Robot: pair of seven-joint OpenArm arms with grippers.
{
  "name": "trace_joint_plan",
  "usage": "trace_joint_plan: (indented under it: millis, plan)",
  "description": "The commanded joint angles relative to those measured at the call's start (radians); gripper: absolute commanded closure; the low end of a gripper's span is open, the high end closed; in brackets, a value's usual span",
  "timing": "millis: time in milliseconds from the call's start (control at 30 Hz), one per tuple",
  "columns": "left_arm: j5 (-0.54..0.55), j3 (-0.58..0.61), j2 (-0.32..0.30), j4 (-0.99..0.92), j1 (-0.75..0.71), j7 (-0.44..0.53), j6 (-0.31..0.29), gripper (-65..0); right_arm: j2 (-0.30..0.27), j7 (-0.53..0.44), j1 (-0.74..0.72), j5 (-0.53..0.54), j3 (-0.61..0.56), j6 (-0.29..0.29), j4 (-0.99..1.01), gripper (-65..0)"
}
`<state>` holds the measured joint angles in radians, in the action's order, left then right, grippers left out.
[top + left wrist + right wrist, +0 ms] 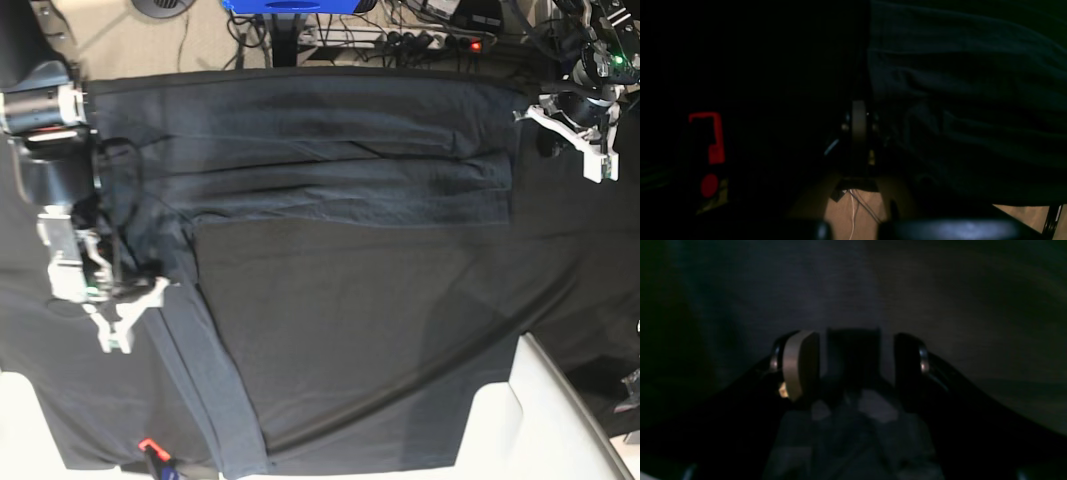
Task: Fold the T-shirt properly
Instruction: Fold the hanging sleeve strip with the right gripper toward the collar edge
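- Closest to the lens in the right wrist view, a bunch of grey knit sits between my right fingers (pixel 853 356), filling the lower centre of the frame; the two pads stand apart with cloth in the gap, so I judge them parted around the fabric, not yet pinched on it.
- Left fingers (pixel 858 130) appear edge-on at frame centre in the left wrist view, dark, but they are pressed together.
- T-shirt (pixel 350 170) lies spread on the bench (pixel 380 330), a folded band across the upper half of the base view, with a strip of it running down the lower left.
- Step in hand, as I judge it: a fold is partly made, and I am placed at the two ends of the band, my right fingers (pixel 118 318) at the left of the frame, my left (pixel 585 135) at the upper right.
- Next move calls for a sure pinch at both ends and an even carry, so the layers do not slide.
- Only the base view shows the garment's whole layout; only the wrist views show cloth at my pads.
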<state>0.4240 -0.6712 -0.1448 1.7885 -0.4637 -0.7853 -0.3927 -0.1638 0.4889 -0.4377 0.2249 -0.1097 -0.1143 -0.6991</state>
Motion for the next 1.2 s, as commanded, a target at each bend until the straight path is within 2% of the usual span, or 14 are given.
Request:
trace_joint_plan:
  millis: [0, 67, 133, 267, 333, 400, 500, 600, 733, 800, 1033, 1100, 1167]
  plan:
    - [0.005, -0.009, -0.013, 0.014, -0.004, 0.017, 0.002, 0.0, -0.016, -0.022, -0.033, 0.000, 0.002, 0.000, -0.014, -34.8]
    - [0.003, -0.011, -0.013, 0.014, -0.004, 0.017, 0.002, 0.0, -0.015, -0.051, -0.029, 0.000, 0.002, 0.000, -0.014, -34.5]
    - [0.002, -0.011, -0.013, 0.012, -0.004, 0.017, 0.002, 0.0, -0.015, -0.069, -0.026, 0.000, 0.002, 0.000, -0.014, -27.9]
    - [0.002, -0.011, -0.014, 0.010, -0.004, 0.017, 0.002, 0.0, -0.018, -0.068, -0.026, 0.000, 0.009, 0.000, -0.014, 0.0]
    - [0.002, -0.011, -0.014, 0.010, -0.004, 0.017, 0.002, 0.0, -0.020, -0.065, -0.026, 0.000, 0.011, 0.000, -0.014, -1.8]
    - [0.002, -0.011, -0.014, 0.010, -0.004, 0.017, 0.002, 0.0, -0.020, -0.065, -0.026, 0.000, 0.011, 0.000, -0.017, 0.0]
    - [0.002, -0.011, -0.014, 0.010, -0.004, 0.017, 0.002, 0.0, -0.020, -0.065, -0.025, 0.001, 0.012, 0.006, -0.020, -1.5]
    - [0.002, -0.011, -0.016, 0.010, -0.004, 0.016, 0.002, 0.0, -0.020, -0.063, -0.025, 0.003, 0.012, 0.006, -0.020, -11.0]
    - [0.002, -0.011, -0.017, 0.009, -0.004, 0.016, 0.002, 0.0, -0.021, -0.069, -0.002, 0.003, 0.012, 0.006, -0.017, -30.2]
    - [0.002, -0.011, -0.017, 0.009, -0.004, 0.016, 0.002, 0.0, -0.021, -0.071, 0.003, 0.003, 0.012, 0.006, -0.015, -33.3]
    - [0.002, -0.011, -0.017, 0.009, -0.004, 0.016, 0.002, 0.0, -0.023, -0.105, 0.027, 0.003, 0.012, 0.006, -0.014, -31.7]
    - [0.002, -0.011, -0.017, 0.009, -0.004, 0.014, 0.002, 0.0, -0.023, -0.105, 0.030, 0.003, 0.012, 0.003, -0.015, -20.7]
    - [0.002, -0.011, -0.017, 0.009, -0.002, 0.013, 0.002, 0.0, -0.023, -0.100, 0.030, 0.003, 0.012, 0.001, -0.021, -3.6]
